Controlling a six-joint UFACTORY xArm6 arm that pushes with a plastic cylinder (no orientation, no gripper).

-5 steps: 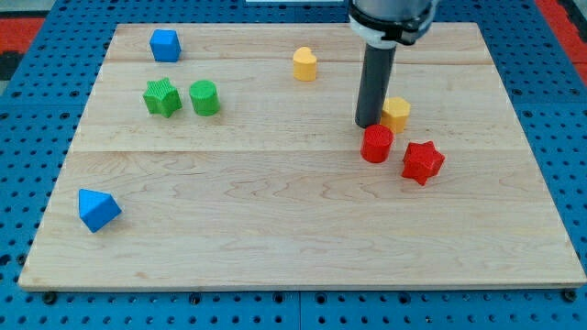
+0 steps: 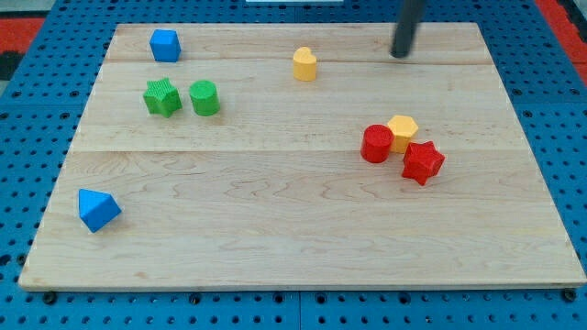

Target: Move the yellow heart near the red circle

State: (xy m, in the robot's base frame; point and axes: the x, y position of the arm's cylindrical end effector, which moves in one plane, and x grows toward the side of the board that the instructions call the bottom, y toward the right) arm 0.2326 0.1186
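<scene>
The yellow heart (image 2: pixel 305 64) sits near the view's top centre of the wooden board (image 2: pixel 275 220). The red circle (image 2: pixel 375 144) lies right of centre, far from the heart. A yellow hexagon (image 2: pixel 402 133) touches the red circle's right side, and a red star (image 2: pixel 422 162) touches the hexagon from below. My tip (image 2: pixel 401 55) is near the view's top edge, to the right of the yellow heart and well above the red circle cluster. It touches no block.
A blue cube (image 2: pixel 165 45) is at the top left. A green star (image 2: pixel 162 97) and a green circle (image 2: pixel 204 97) stand side by side at the left. A blue triangle (image 2: pixel 97 210) is at the bottom left.
The rod has moved from beside the yellow hexagon up to the view's top. The yellow hexagon has shifted down, now wedged between the red circle and the red star.
</scene>
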